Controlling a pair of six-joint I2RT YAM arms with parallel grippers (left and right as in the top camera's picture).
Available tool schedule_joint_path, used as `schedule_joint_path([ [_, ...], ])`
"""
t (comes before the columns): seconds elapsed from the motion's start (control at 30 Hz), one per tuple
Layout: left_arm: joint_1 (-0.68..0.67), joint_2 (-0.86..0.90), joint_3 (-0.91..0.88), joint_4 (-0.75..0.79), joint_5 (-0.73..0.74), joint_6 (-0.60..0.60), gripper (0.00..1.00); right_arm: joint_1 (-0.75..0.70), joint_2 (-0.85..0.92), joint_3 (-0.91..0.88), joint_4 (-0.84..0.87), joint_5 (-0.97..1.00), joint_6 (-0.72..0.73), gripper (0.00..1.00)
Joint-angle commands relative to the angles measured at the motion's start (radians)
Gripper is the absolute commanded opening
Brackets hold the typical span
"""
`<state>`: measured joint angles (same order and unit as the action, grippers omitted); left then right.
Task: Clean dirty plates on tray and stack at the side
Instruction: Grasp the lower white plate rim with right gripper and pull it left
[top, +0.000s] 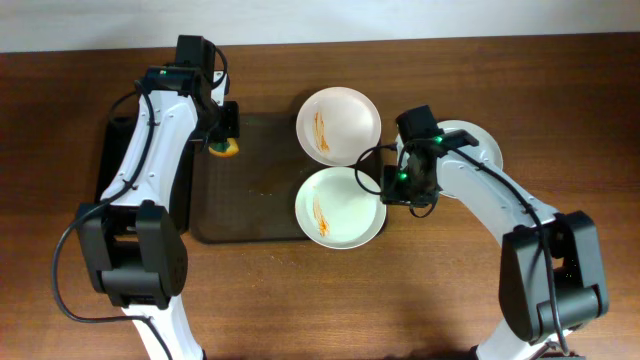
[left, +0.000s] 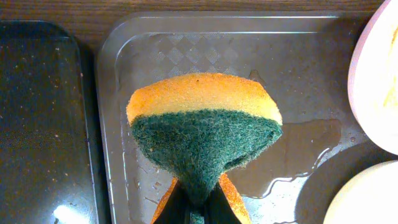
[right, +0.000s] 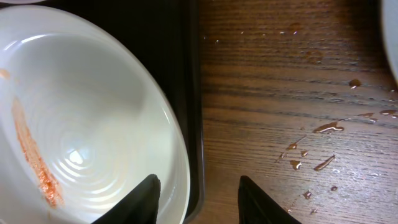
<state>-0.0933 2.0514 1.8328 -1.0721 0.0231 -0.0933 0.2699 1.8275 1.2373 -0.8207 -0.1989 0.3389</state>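
Observation:
Two dirty plates streaked with orange sauce lie on the right end of the tray (top: 250, 200): a far plate (top: 338, 125) and a near plate (top: 340, 207). A third white plate (top: 478, 140) rests on the table to the right, partly hidden by my right arm. My left gripper (top: 225, 140) is shut on an orange and green sponge (left: 202, 118) above the tray's wet far left corner (left: 186, 50). My right gripper (top: 395, 185) is open. In the right wrist view it (right: 199, 186) straddles the right rim of the near plate (right: 81, 124) and the tray edge (right: 193, 93).
A smaller glossy black tray (top: 110, 160) lies left of the big tray, under my left arm; it also shows in the left wrist view (left: 37, 124). Water drops (right: 326, 127) spot the wooden table right of the tray.

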Motion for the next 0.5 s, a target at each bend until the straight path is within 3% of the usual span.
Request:
schedule_joint_path([
  [0.0, 0.004, 0.010, 0.013, 0.003, 0.008, 0.019, 0.00, 0.033, 0.034, -0.009, 0.015, 0.031, 0.018, 0.38],
  [0.2, 0.004, 0.010, 0.013, 0.002, 0.008, 0.019, 0.00, 0.046, 0.061, -0.010, 0.014, 0.031, 0.037, 0.28],
  [0.4, 0.004, 0.010, 0.013, 0.001, 0.008, 0.019, 0.01, 0.046, 0.061, -0.010, 0.005, 0.026, 0.037, 0.04],
  [0.47, 0.004, 0.010, 0.013, 0.001, 0.008, 0.019, 0.01, 0.047, 0.061, -0.010, -0.018, 0.013, 0.044, 0.04],
])
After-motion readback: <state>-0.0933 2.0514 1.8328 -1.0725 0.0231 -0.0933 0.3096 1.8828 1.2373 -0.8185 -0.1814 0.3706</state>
